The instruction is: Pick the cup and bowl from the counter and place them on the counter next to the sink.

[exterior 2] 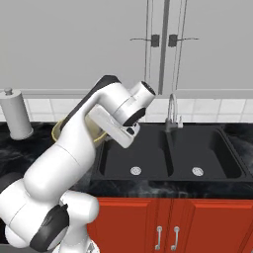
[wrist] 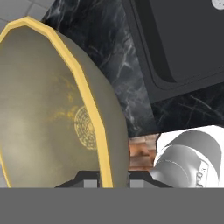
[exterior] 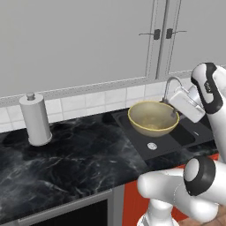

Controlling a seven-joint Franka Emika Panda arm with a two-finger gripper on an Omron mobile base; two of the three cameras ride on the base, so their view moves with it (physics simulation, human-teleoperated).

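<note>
Over at the far left of the worktop [exterior: 66, 150], near the back edge against the tiles, stands a grey paper-towel holder [exterior: 35, 119], well apart from the work. Moving right, the bowl [exterior: 153, 117] hangs in the air above the left front part of the sink [exterior: 176, 137], lifted clear of the black marble and tipped a little. The gripper [wrist: 107, 178] is nipped down close on the bowl's rim, one finger inside the yellow lip and one outside, as the hand view shows, so the jaws stand only a wall's thickness apart. From the right base view the bowl [exterior 2: 64, 129] peeks out behind the arm, just left of the basin's left edge.

It looks a stiff, smooth, fairly light thing, wide for what holds it; pinched at one point of the rim, I'd judge it apt to swing or slip if swept fast. The rim is the only sensible hold, since the body is far too broad for those fingers. The gooseneck faucet [exterior 2: 171, 111] rises at the back edge, close enough to mind.
</note>
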